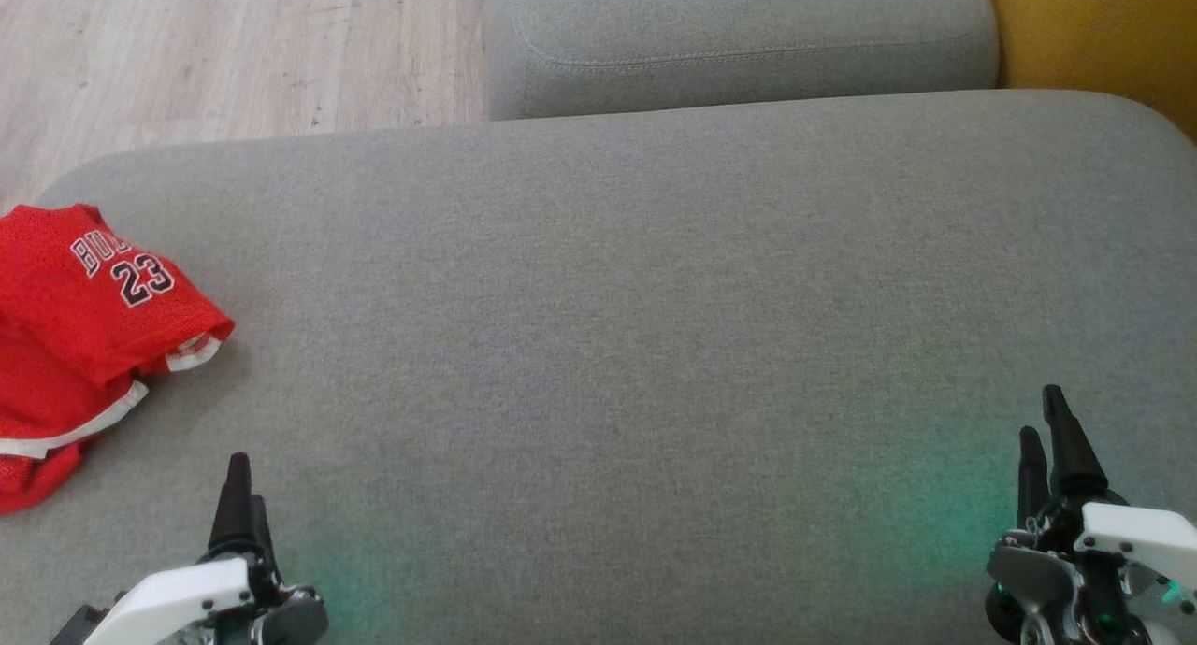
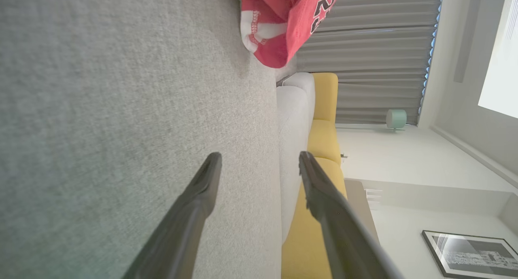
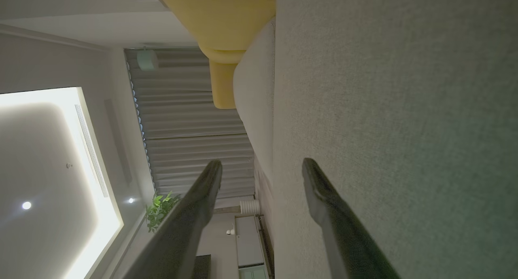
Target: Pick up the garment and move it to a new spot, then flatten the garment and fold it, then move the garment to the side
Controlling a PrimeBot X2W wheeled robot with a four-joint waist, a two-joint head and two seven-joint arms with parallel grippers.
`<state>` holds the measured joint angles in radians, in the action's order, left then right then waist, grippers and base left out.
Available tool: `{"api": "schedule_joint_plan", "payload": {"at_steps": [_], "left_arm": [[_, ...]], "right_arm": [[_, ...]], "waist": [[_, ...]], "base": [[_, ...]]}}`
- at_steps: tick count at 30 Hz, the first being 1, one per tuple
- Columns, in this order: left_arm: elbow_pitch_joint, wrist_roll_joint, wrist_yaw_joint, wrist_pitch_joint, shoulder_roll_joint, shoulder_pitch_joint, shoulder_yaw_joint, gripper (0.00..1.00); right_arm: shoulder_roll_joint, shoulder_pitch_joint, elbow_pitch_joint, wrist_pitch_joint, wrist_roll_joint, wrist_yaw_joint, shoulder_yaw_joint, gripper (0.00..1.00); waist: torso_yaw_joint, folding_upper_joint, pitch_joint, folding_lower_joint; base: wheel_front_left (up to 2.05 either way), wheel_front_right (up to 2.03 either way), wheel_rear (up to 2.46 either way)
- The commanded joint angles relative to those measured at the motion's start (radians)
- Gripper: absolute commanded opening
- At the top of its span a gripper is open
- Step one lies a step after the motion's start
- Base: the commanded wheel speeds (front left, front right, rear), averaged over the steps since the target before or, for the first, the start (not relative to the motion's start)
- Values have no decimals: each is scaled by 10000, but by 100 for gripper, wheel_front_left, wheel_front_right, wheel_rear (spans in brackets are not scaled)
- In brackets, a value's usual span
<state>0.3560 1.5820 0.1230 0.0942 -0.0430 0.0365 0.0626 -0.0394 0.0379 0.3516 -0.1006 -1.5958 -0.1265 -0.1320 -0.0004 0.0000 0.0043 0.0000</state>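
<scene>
The garment point(image 1: 79, 327) is a red mesh jersey with white trim and the number 23, lying crumpled at the far left of the grey cushion point(image 1: 636, 327). In the left wrist view the garment point(image 2: 283, 24) sits at the top, well ahead of the fingers. My left gripper point(image 1: 241, 500) hovers near the cushion's front edge, below and to the right of the jersey, open and empty. My right gripper point(image 1: 1049, 439) stands at the lower right, open with nothing between its fingers. Both wrist views show the left gripper point(image 2: 259, 165) and the right gripper point(image 3: 262, 170) with spread jaws.
A second grey cushion point(image 1: 739, 37) lies behind the main one. Yellow upholstery point(image 1: 1103, 37) fills the top right corner. Wooden floor point(image 1: 187, 56) shows at the top left. Grey curtains point(image 2: 376, 56) hang beyond the sofa.
</scene>
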Motion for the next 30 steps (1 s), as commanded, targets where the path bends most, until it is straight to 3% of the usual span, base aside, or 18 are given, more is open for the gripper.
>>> {"api": "schedule_joint_plan", "payload": {"at_steps": [1,30], "left_arm": [[-273,-233,7,-121,-93,515,-21,100],[70,-3825,24,-953,-524,1530,-557,100]], "right_arm": [[-123,562,-399,123,149,-7,52,100],[-841,1851,225,1043,3181,-15,1096,100]], "waist": [[-1,0,5,0],[-59,0,229,0]], "base": [[0,0,0],[0,0,0]]}}
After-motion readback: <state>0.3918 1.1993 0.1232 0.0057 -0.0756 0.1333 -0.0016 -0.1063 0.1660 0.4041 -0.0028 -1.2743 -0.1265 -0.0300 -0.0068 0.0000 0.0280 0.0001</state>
